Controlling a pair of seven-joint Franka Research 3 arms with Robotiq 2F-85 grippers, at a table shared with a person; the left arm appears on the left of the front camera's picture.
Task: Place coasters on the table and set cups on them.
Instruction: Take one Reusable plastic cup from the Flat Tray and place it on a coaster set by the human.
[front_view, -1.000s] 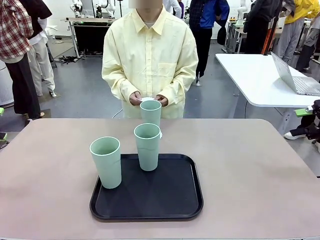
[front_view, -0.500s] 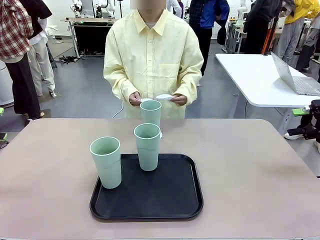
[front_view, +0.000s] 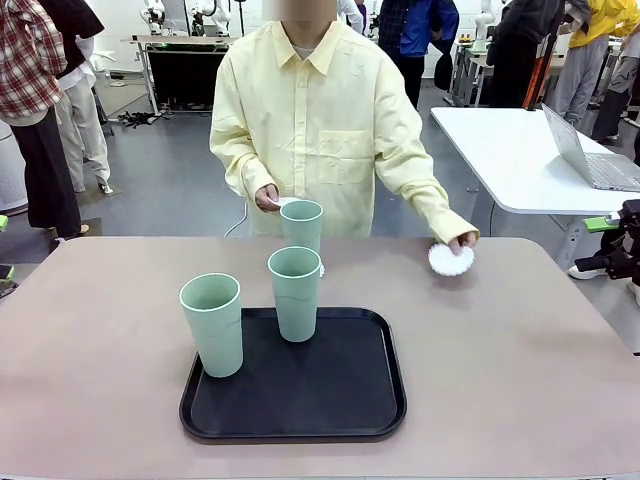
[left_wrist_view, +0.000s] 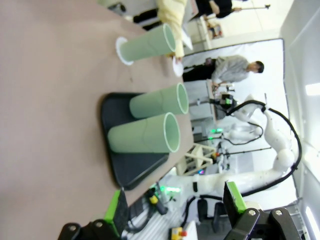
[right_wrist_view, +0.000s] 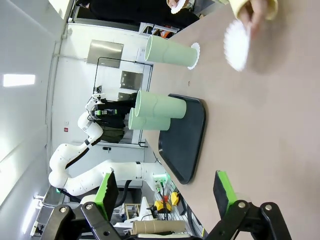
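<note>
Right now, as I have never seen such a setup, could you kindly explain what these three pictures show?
Gladly. The machine is two robot arms, each ending in a two-finger pincer. The wide picture is taken from between the arms, looking across the table at a person. The other two come from cameras on the wrists, so they look tilted. The left pincer and the right pincer rise from the bottom edge, both open and empty. On the table lies a black tray carrying a front cup and a middle cup. A far cup stands beyond the tray on a white coaster. One hand holds a second coaster low at the table; whether it touches, I cannot tell. The other hand holds a white piece, probably one more coaster.
</note>
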